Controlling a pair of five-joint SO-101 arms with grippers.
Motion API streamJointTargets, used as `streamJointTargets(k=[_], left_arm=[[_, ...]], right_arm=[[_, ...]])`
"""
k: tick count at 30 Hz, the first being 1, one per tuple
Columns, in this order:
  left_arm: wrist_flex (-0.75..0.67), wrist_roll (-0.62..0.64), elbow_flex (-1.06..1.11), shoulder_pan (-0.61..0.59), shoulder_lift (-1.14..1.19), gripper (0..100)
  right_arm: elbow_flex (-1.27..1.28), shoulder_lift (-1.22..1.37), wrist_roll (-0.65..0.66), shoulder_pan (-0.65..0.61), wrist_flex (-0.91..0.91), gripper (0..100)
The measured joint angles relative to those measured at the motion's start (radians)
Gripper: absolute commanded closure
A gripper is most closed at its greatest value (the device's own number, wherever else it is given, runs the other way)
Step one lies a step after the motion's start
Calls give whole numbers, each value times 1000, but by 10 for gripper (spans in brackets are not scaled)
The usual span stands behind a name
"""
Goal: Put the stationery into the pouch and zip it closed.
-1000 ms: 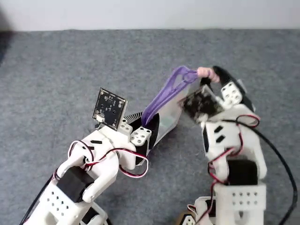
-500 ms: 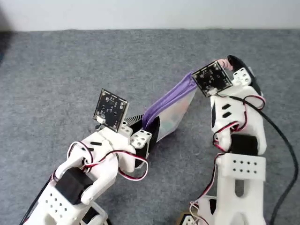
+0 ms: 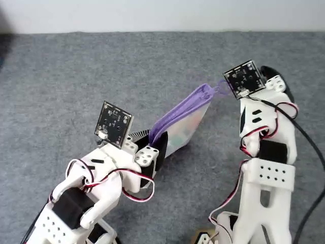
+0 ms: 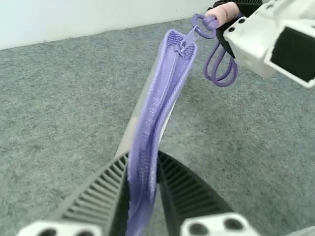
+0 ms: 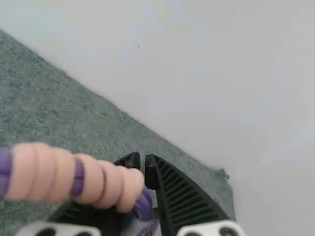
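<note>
A clear pouch [image 3: 184, 126] with a purple zipper [image 4: 156, 105] stretches taut between the two arms above the grey table. Its zipper looks closed along its length, with the slider [image 4: 184, 45] at the far end. My left gripper [image 4: 144, 194] is shut on the pouch's near end, also seen from above as the left gripper [image 3: 151, 147]. At the far end, my right gripper [image 5: 143, 167] is shut on the zipper pull, a purple cord loop [image 4: 221, 70] with a pink ribbed charm [image 5: 69, 173]. Its wrist camera board [image 3: 244, 78] covers it in the high view.
Grey felt [image 3: 76, 71] covers the table up to a white wall [image 3: 162, 15] at the back. Both arm bodies [image 3: 266, 168] occupy the near side of the table.
My right gripper has pulled the zipper pull away to the right. The gaping pouch mouth has drawn shut into a straight line. The left arm has shifted slightly toward the near left.
</note>
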Motion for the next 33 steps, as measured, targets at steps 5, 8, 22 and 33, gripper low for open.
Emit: streamJointTargets(k=[5,8,22,33], left_arm=[[8,0,0,-100,-6,736],[8,5,0,-169,-14,695],[-32,2,157,-482,-17,694],[232,31,44,-674,-17,694]], right_arm=[[38,-29,0,17,71,991],[78,-52,0,49,104,991],[284,-285,-49,103,333,989],[397,-390,-155,207,493,857]])
